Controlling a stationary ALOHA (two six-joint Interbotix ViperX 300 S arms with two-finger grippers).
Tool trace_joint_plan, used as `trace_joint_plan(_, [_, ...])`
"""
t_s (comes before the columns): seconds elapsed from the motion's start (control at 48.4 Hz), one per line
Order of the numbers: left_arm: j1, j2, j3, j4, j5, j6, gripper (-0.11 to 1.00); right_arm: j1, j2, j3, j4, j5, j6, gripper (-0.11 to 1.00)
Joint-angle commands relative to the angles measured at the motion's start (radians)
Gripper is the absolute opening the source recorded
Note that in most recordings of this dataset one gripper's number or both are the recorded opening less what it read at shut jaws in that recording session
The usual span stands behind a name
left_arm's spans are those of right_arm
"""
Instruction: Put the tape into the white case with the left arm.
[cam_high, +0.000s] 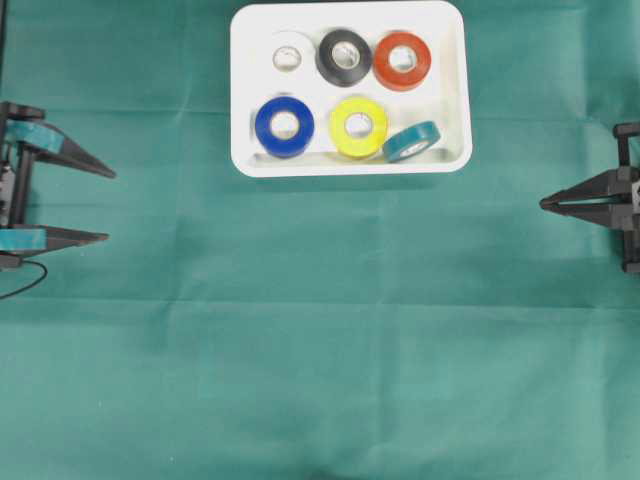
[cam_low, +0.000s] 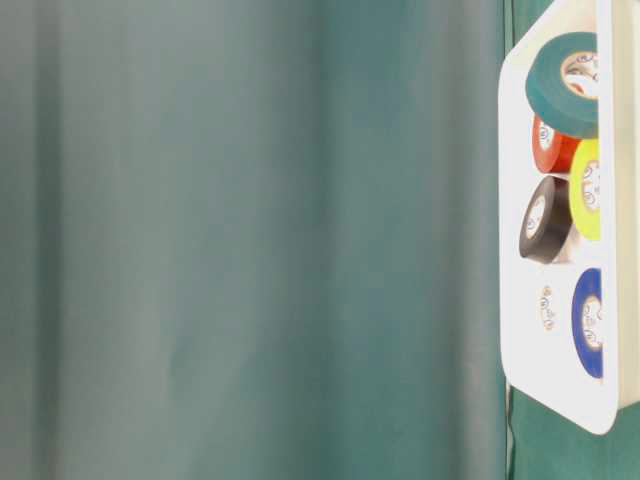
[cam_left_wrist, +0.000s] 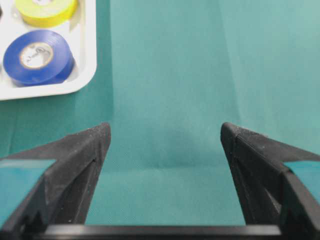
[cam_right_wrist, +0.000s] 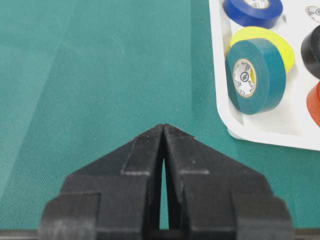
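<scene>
The white case (cam_high: 241, 100) sits at the back middle of the green cloth and holds several tape rolls: white (cam_high: 289, 53), black (cam_high: 344, 56), red (cam_high: 402, 60), blue (cam_high: 284, 125) and yellow (cam_high: 358, 126) lie flat. A teal roll (cam_high: 413, 142) leans tilted in the near right corner, resting against the yellow roll (cam_right_wrist: 262, 40). My left gripper (cam_high: 110, 205) is at the left edge, far from the case, open with only cloth between its fingers (cam_left_wrist: 165, 131). At the right edge my right gripper (cam_high: 543, 203) is shut and empty (cam_right_wrist: 163, 126).
Green cloth (cam_high: 320, 350) covers the whole table. A loose black cable (cam_high: 30, 278) curls beside the left arm. The case's corner (cam_left_wrist: 50, 92) with the blue roll (cam_left_wrist: 36, 56) shows at the left wrist view's upper left.
</scene>
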Motion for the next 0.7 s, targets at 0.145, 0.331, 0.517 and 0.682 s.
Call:
trace_joint_plan(0.145, [0.015, -0.124, 0.049, -0.003, -0.005, -0.014, 0.89, -0.014, 0.008, -0.012, -0.002, -0.009, 0.002, -0.09])
trace_joint_plan(0.331, [0.015, -0.143, 0.058, -0.002, -0.009, -0.014, 0.89, -0.021, 0.008, -0.012, 0.0, -0.011, 0.002, -0.09])
trace_joint_plan(0.517, [0.015, -0.149, 0.074, -0.002, -0.026, -0.014, 0.89, -0.021, 0.008, -0.011, -0.002, -0.011, 0.002, -0.09])
trace_joint_plan(0.682, [0.015, -0.17, 0.089, -0.002, -0.048, -0.014, 0.89, -0.021, 0.008, -0.011, -0.002, -0.009, 0.002, -0.09])
